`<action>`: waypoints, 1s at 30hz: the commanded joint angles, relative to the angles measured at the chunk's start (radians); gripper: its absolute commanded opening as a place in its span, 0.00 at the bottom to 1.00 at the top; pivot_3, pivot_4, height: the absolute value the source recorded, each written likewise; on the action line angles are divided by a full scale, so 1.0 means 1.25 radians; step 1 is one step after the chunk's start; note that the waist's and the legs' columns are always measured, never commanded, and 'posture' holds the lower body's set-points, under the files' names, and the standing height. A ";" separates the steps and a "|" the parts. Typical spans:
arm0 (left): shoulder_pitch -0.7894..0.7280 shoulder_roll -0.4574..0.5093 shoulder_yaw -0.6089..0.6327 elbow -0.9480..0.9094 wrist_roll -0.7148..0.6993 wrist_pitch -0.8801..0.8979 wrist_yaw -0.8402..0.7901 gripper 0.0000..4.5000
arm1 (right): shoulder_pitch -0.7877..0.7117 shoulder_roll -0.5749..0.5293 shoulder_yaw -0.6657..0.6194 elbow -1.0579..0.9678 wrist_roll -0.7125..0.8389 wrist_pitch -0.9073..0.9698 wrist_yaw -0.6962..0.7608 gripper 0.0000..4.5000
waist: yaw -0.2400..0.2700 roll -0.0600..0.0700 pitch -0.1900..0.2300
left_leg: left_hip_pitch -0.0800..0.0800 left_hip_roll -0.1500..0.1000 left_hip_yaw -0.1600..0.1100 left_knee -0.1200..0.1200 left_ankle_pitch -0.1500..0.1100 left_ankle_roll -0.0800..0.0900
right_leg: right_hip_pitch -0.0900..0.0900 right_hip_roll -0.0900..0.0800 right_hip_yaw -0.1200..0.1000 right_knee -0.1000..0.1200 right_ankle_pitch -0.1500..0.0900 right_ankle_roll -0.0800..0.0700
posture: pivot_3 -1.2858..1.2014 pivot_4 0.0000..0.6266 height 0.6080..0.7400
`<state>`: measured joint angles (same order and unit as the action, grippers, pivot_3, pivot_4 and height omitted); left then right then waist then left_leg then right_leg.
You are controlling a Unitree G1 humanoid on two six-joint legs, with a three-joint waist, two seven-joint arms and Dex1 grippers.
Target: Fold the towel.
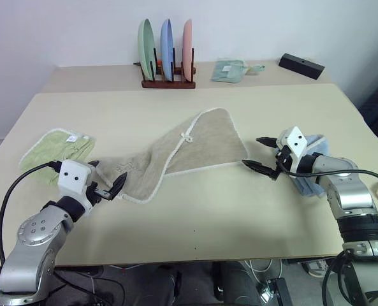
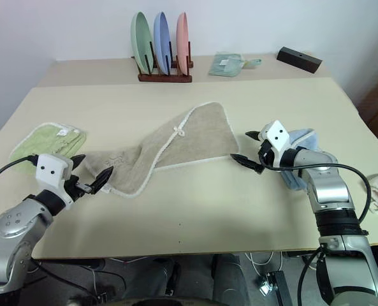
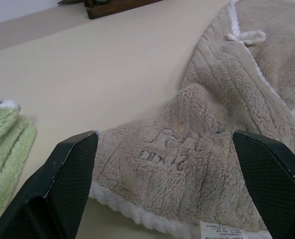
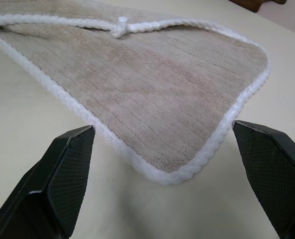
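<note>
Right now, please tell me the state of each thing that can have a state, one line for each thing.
towel: unfolded, lying rumpled on the table, not gripped.
left gripper: open, at the towel's near left end.
right gripper: open, at the towel's right corner.
green towel: folded, lying left of the towel.
light blue towel: bunched under the right arm.
plates: three, upright in the rack.

Beige towel (image 1: 195, 143), white trim
</note>
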<state>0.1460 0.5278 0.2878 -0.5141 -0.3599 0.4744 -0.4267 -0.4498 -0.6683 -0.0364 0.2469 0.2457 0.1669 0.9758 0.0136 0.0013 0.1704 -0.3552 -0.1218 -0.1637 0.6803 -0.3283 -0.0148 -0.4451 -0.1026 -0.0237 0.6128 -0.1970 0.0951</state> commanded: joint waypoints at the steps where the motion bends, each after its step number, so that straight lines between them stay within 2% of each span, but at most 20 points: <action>1: 0.008 0.001 0.014 -0.035 0.002 -0.012 0.002 0.97 | -0.018 -0.004 -0.006 -0.002 -0.002 -0.016 0.005 1.00 | 0.000 0.000 0.000 | 0.000 0.000 0.000 0.000 0.000 0.000 | 0.000 0.000 0.000 0.000 0.000 0.000 | 0.52 0.24 0.90; 17: 0.015 0.010 0.006 -0.031 0.010 -0.026 -0.019 0.97 | -0.018 0.030 -0.001 -0.010 -0.019 -0.028 -0.022 1.00 | 0.000 0.000 0.000 | 0.000 0.000 0.000 0.000 0.000 0.000 | 0.000 0.000 0.000 0.000 0.000 0.000 | 0.52 0.24 0.90; 22: 0.033 0.013 0.001 -0.039 0.004 -0.026 -0.041 0.97 | -0.006 0.030 0.007 -0.043 -0.003 0.028 -0.017 1.00 | 0.000 0.000 0.000 | 0.000 0.000 0.000 0.000 0.000 0.000 | 0.000 0.000 0.000 0.000 0.000 0.000 | 0.52 0.24 0.90; 25: 0.034 0.030 -0.018 -0.033 -0.013 -0.021 -0.090 0.97 | 0.024 0.031 0.002 -0.075 0.014 0.063 -0.014 1.00 | 0.002 0.000 0.000 | 0.000 0.000 0.000 0.000 -0.001 0.001 | 0.000 0.000 0.000 0.000 0.000 0.000 | 0.52 0.24 0.90; 30: 0.046 0.126 -0.116 -0.079 -0.007 -0.012 -0.211 0.97 | 0.072 0.035 -0.015 -0.137 0.002 0.058 -0.068 1.00 | 0.000 0.001 0.001 | 0.000 0.000 0.000 0.000 -0.001 0.002 | 0.000 0.000 0.000 0.000 0.000 0.000 | 0.52 0.24 0.90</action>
<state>0.2087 0.6632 0.1649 -0.5683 -0.3669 0.4726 -0.6486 -0.3544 -0.6269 -0.0173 0.1370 0.2389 0.2426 0.9170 0.0142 0.0028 0.1713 -0.3555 -0.1221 -0.1628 0.6804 -0.3297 -0.0124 -0.4451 -0.1028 -0.0235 0.6125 -0.1971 0.0952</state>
